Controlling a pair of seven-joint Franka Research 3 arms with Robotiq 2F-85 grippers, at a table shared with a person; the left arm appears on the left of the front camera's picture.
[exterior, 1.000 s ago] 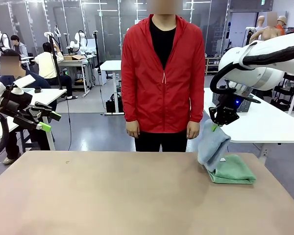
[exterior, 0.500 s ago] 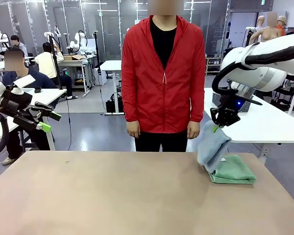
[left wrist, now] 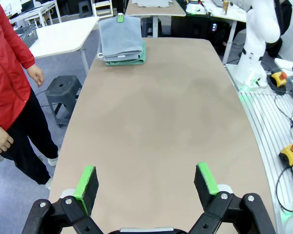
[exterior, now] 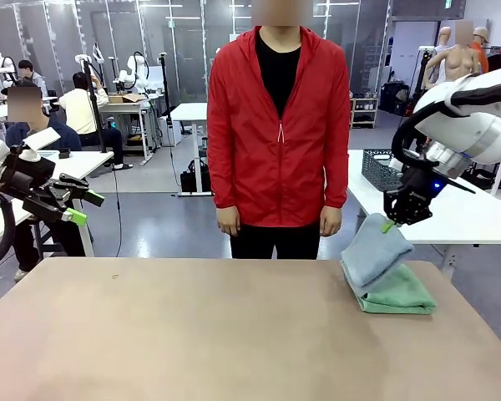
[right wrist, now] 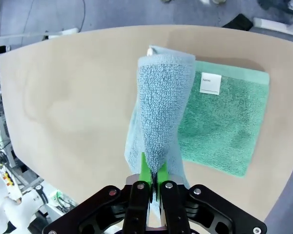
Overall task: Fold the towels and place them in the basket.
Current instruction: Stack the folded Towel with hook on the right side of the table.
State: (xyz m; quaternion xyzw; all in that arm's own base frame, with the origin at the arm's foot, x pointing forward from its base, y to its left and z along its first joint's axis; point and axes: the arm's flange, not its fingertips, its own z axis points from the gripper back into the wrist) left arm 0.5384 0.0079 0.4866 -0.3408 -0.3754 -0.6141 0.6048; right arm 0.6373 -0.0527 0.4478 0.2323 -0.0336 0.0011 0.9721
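My left jaws point(exterior: 82, 207) stand spread, idle, well left of the folded mint-green terry towel point(exterior: 397, 292) on the counter point(exterior: 192, 334). My right jaws point(exterior: 390, 224) pinch the pale blue-grey terry towel point(exterior: 374, 251), draped upon it. Basketing both remains, I judge.

Blue-grey towel point(right wrist: 158, 112) & green towel point(right wrist: 219, 122): looped terry cloth; table point(exterior: 192, 334): smooth matt top.
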